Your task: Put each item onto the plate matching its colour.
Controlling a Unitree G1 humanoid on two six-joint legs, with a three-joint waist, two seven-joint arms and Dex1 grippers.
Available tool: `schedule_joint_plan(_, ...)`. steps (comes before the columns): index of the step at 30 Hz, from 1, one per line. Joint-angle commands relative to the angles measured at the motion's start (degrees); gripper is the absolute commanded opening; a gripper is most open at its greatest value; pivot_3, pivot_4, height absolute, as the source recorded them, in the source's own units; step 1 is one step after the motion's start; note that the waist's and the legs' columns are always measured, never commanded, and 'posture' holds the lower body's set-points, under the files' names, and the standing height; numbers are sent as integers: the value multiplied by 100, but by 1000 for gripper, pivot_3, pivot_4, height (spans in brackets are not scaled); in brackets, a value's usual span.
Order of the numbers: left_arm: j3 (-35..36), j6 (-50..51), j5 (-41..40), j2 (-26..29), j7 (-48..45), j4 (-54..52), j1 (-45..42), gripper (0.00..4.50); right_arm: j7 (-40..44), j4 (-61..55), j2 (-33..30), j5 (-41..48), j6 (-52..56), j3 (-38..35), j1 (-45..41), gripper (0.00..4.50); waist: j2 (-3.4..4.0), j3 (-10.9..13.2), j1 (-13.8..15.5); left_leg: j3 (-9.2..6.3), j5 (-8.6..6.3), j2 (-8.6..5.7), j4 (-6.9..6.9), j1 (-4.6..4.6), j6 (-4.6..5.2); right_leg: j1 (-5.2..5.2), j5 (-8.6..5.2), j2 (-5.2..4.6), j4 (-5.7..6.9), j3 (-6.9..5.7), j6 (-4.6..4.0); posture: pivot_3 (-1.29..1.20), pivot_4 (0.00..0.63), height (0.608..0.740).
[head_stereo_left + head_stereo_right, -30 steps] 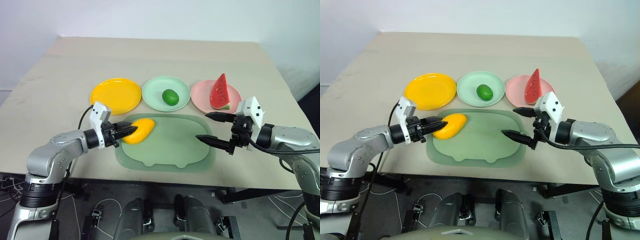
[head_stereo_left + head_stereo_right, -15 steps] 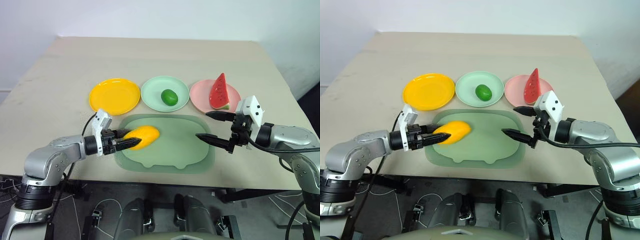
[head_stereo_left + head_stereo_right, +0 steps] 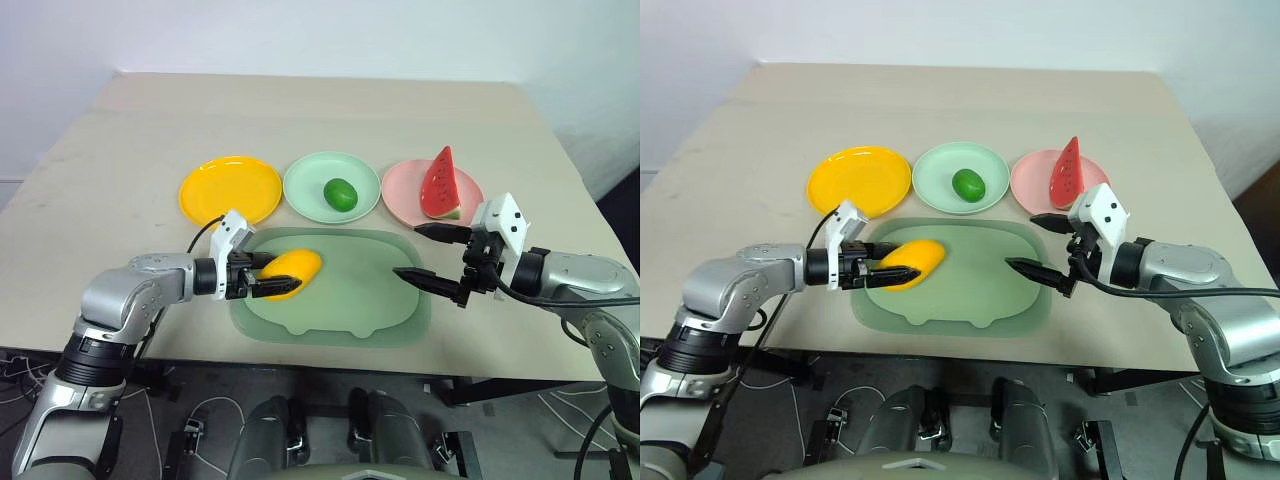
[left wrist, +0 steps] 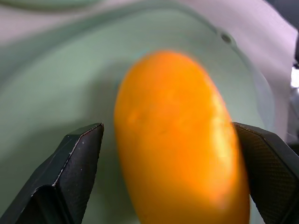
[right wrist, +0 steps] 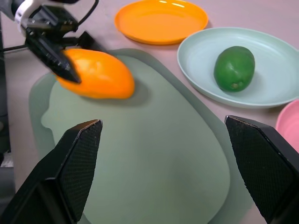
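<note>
Mango [image 3: 289,271] lying on the left part of the pale-green cutting mat [image 3: 350,300], between the 2 spread black fingers of the left gripper [image 3: 268,277]; jaws wide, 1 finger on each side of the fruit, with a gap at 1 finger in the left wrist view and contact at the other hard to tell. Right gripper [image 3: 427,257] hovering over the mat's right edge, jaws wide and holding nothing. Lime [image 3: 341,194] on the mint-green plate [image 3: 303,183]. Watermelon slice [image 3: 439,184] standing on the pink plate [image 3: 400,200]. Yellow-orange plate [image 3: 230,190] bare, just beyond the mat on the beige table [image 3: 320,110].
</note>
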Motion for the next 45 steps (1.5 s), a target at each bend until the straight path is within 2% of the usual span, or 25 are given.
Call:
schedule_joint_plan(1,-160,-88,273,45,-64,164,-77,4456,-58,-172,-76,-53,-129,-93,22,4500,0,0,-2,0,0,0,0,0,0,0,0,0,1,0,0,0,150,696)
schedule_joint_plan(6,-75,-55,205,-77,-79,131,-102,4456,-97,-240,-72,-26,-104,-140,75,4500,0,0,2,-3,1,0,0,1,-1,2,0,-1,0,0,0,0,150,696)
schedule_joint_plan(9,-19,56,103,-91,-114,15,-172,3900,-124,-264,-70,-65,-129,-105,117,4500,0,0,1,-4,1,-1,0,1,-1,3,0,-1,-1,0,0,0,150,696)
schedule_joint_plan(12,42,239,17,-94,-76,-106,-236,3026,-146,-251,-75,-123,-155,-58,111,4500,0,1,-3,-5,1,-1,0,-1,-1,2,0,-1,1,-1,1,0,150,696)
schedule_joint_plan(19,562,561,-311,-25,16,-307,-317,3002,-154,-260,-65,-146,-160,-63,139,4500,-3,3,-9,-6,2,-1,1,-1,-2,0,0,0,4,-2,1,0,150,696)
schedule_joint_plan(28,1385,-262,271,-229,1044,571,-739,3002,-205,-244,-21,-212,-242,-14,170,4500,-4,4,3,-6,2,-2,3,-1,-2,2,1,-1,6,-3,2,0,150,696)
schedule_joint_plan(32,1552,-1140,947,-564,1977,1521,-1038,3002,-217,-147,27,-295,-318,102,102,4500,-6,4,9,-6,3,-3,4,1,-1,4,7,-1,13,-3,1,0,150,696)
schedule_joint_plan(36,1584,-1632,1329,-778,2448,2117,-1271,3002,-202,-53,29,-363,-391,199,37,4500,-16,10,5,-6,3,-3,11,-1,-1,1,17,-2,23,-3,11,0,150,696)
schedule_joint_plan(39,1522,-2232,1851,-901,3031,3001,-1621,3002,-179,23,49,-393,-428,256,-31,4500,-19,12,15,-6,3,-3,13,-1,-1,0,22,-2,25,-4,6,0,150,696)
schedule_joint_plan(43,1488,-3120,2155,-1147,3161,4250,-2164,3002,-198,144,78,-469,-497,347,-134,4500,-21,12,26,-7,3,-3,17,-2,-1,0,23,-2,28,-5,6,0,150,696)
schedule_joint_plan(45,1385,-3031,2255,-1180,3022,4651,-2389,3002,-211,154,80,-505,-518,379,-151,4500,-22,13,60,-7,3,-3,21,-4,-1,1,23,-2,28,-6,6,0,150,696)
